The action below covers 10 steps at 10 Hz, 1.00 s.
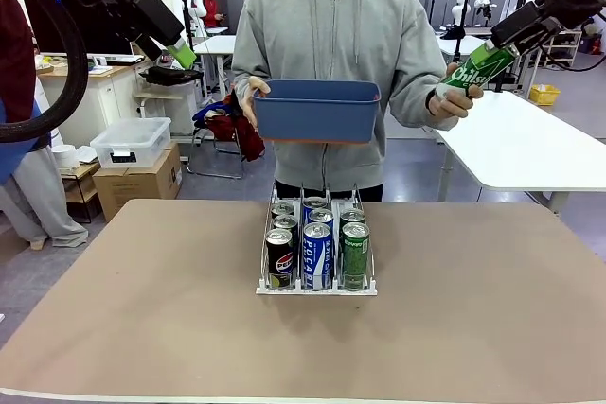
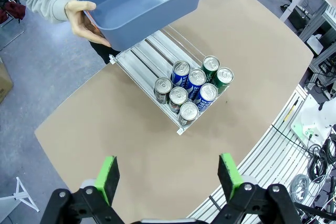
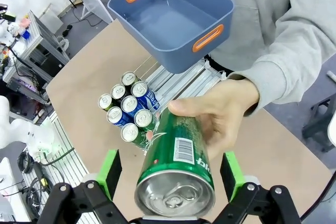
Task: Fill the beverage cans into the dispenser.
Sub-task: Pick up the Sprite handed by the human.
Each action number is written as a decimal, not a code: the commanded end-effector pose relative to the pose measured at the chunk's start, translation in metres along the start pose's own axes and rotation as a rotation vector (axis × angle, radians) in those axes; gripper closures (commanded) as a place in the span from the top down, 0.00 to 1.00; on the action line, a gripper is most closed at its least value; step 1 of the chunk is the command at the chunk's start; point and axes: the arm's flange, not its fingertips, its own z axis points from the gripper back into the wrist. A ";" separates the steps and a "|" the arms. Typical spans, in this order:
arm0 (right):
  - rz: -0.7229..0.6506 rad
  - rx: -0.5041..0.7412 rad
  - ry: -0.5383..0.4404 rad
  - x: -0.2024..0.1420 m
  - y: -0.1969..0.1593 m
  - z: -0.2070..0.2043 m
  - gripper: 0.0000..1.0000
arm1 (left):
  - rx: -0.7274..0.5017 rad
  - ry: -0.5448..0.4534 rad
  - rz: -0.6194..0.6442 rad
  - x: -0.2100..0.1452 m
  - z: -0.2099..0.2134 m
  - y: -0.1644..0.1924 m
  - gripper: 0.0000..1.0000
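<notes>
Your right pincer (image 3: 170, 182) stands wide around the green can (image 3: 178, 166) the person's hand (image 3: 220, 111) offers top-first at lower centre of the right wrist view; the pads flank it without clamping, so the hand carries it; close before it lets go. The left pincer (image 2: 168, 179) hangs wide and empty, upper left in the front view. The rack (image 1: 317, 286) sits mid-worktop (image 1: 473, 328), its near end holding eight cans; the tub (image 1: 317, 109) is held above.

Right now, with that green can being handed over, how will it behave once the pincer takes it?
The green can looks rigid but thin-walled, so a hard squeeze might dent it. Its smooth printed side seems slippery between the right pincer pads. Tall and slim, it could tip or roll if released tilted.
</notes>
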 end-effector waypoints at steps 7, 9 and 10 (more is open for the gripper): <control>0.003 -0.024 0.015 0.002 0.004 -0.002 0.00 | -0.013 -0.004 -0.001 -0.001 0.000 0.001 1.00; 0.009 -0.025 0.005 0.000 0.003 0.000 0.00 | -0.013 -0.004 -0.001 -0.001 0.000 0.001 1.00; 0.011 -0.023 -0.008 0.000 0.004 -0.001 0.00 | -0.013 -0.004 -0.001 -0.001 0.000 0.001 1.00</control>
